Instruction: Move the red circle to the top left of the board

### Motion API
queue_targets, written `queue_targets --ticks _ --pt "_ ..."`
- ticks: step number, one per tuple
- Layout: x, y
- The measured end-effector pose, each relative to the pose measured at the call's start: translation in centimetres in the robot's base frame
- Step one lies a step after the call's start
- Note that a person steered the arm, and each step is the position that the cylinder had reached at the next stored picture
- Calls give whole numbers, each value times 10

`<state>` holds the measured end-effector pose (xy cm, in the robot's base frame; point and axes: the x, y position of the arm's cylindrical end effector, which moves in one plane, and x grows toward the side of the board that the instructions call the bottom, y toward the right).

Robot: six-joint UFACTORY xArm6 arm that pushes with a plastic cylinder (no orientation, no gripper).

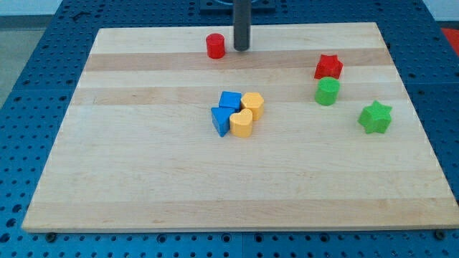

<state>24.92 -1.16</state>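
Observation:
The red circle (pixel 215 46) is a short red cylinder standing near the view's top edge of the wooden board (pixel 143 172), a little left of centre. My tip (pixel 242 49) is the lower end of the dark rod. It stands just to the right of the red circle, with a narrow gap between them.
A blue cube (pixel 230 100), a blue triangle (pixel 221 120), a yellow hexagon (pixel 252 104) and a yellow heart (pixel 242 124) are clustered at the board's centre. A red star (pixel 328 67), a green cylinder (pixel 327 92) and a green star (pixel 376 117) lie at the right.

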Motion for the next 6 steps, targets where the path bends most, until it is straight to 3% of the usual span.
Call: queue_targets --ticks 2,4,6 --pt "-2 -72" --pt "8 -18" --pt "30 -102"
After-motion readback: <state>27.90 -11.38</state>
